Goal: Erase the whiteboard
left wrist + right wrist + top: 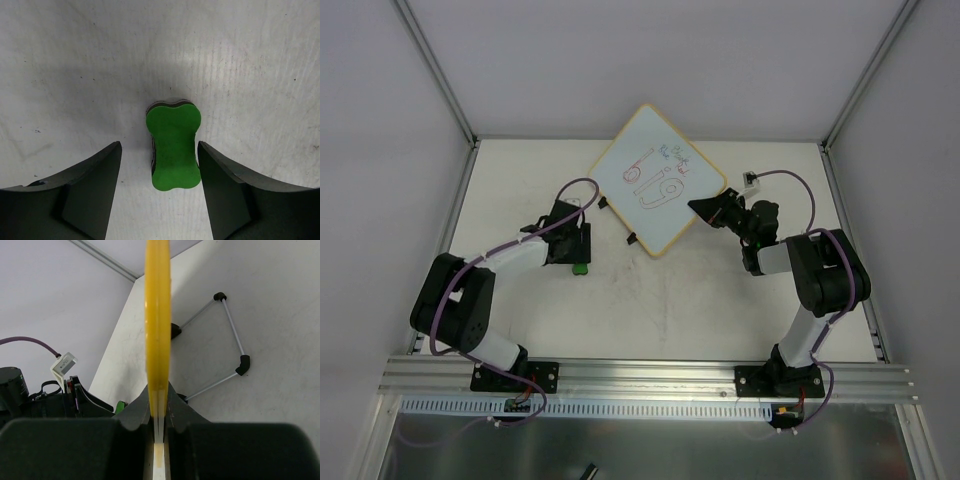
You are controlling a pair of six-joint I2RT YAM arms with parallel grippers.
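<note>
At the far centre of the counter (670,310), the whiteboard (620,170) is sitting turned like a diamond, with 1 corner pointing toward the back wall. Its white face is carrying red and blue marker scribbles (660,188). 2 small black clips (603,203) are showing along its lower-left edge.

The right fingers (705,208) are clamping the board's lower-right edge, near its right-hand corner. Seen from the right wrist, they are pressing fully together on the tan-yellow frame (157,315), which is running edge-on straight up the middle of that view. To the right of the frame in the same view, a thin wire stand with black corner joints (243,364) is showing against the counter. Whether it is fastened to the board cannot be told.

Well apart to the left, the left fingers (572,250) are pointing down at a small green eraser (173,147). The eraser is lying flat on the counter, near the board's lower corner and to its left. From the left wrist, the 2 fingers are standing partly open on either side of the eraser. A strip of bare counter is showing between only the left pad and the green block, so they are straddling it without gripping it. A dark layer is peeking out beneath the eraser's green top along its left and far edges.
</note>
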